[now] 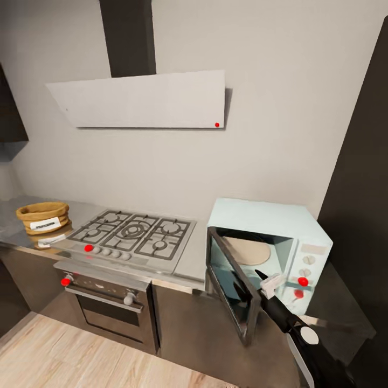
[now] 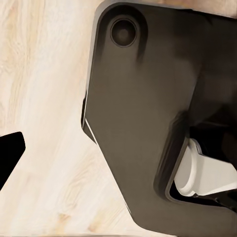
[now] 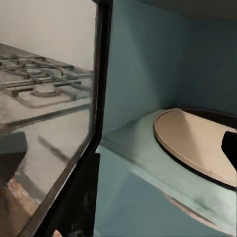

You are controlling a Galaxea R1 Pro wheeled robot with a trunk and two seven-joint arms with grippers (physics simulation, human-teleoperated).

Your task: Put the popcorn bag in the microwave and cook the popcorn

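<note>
The tan popcorn bag (image 1: pixel 43 216) with its white label stands upright on the grey countertop (image 1: pixel 196 258) at the far left, beyond the hob. What lies inside the bag is hidden. The pale blue microwave (image 1: pixel 280 221) sits at the right with its dark glass door (image 1: pixel 231 285) swung open toward me. Its round beige turntable (image 3: pixel 197 138) is bare. My right gripper (image 1: pixel 264 279) hovers open at the mouth of the cavity, far from the bag, with nothing between its fingers (image 3: pixel 229 145). One dark fingertip (image 2: pixel 10 153) of my left gripper hangs over the wooden floor.
A grey gas hob (image 1: pixel 132 234) lies between bag and microwave, with a built-in oven (image 1: pixel 108 307) below and a white hood (image 1: pixel 140 99) above. A tall dark cabinet (image 1: pixel 361 188) borders the microwave's right side. My dark base (image 2: pixel 143 113) rests on the wooden floor (image 2: pixel 44 98).
</note>
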